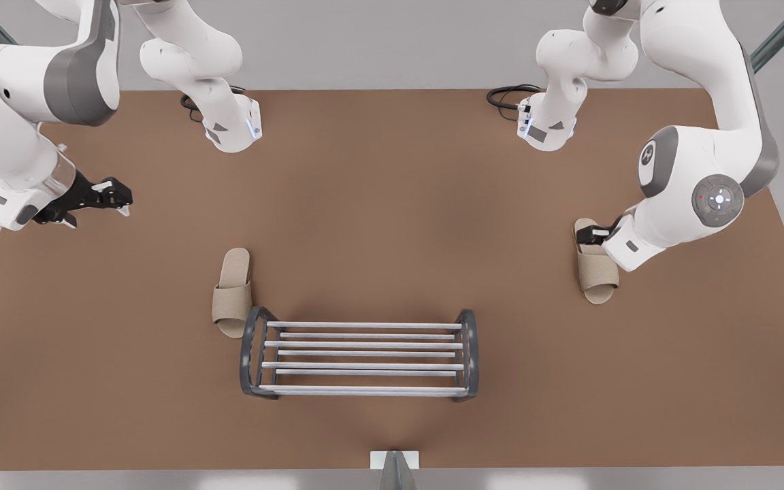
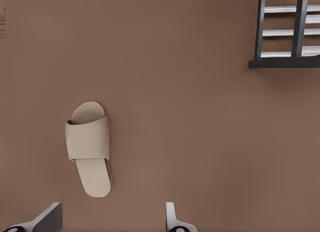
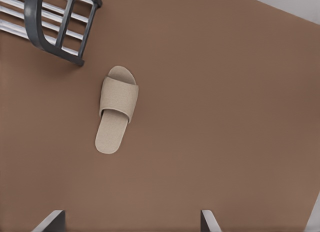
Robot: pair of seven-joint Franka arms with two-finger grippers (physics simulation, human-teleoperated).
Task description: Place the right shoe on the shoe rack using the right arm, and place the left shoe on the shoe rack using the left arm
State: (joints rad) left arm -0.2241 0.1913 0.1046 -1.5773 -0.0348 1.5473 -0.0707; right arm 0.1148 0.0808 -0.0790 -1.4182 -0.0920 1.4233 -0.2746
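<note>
Two beige slippers lie on the brown worktop (image 1: 392, 204) in the front view: the right shoe (image 1: 232, 292) just beside the shoe rack (image 1: 361, 361) at its left end, the left shoe (image 1: 596, 262) well apart to the right. The right pincer (image 1: 103, 197) hangs far left, holding nothing; the left pincer (image 1: 595, 235) sits over the left shoe's heel, though contact cannot be told there. From the left wrist, the left pincer (image 2: 110, 212) is spread wide, empty, with the left shoe (image 2: 89, 142) near one finger and the shoe rack (image 2: 301, 21) well apart. From the right wrist, the right pincer (image 3: 130, 217) is spread wide and empty, the right shoe (image 3: 118, 109) just beside the shoe rack (image 3: 37, 21).
</note>
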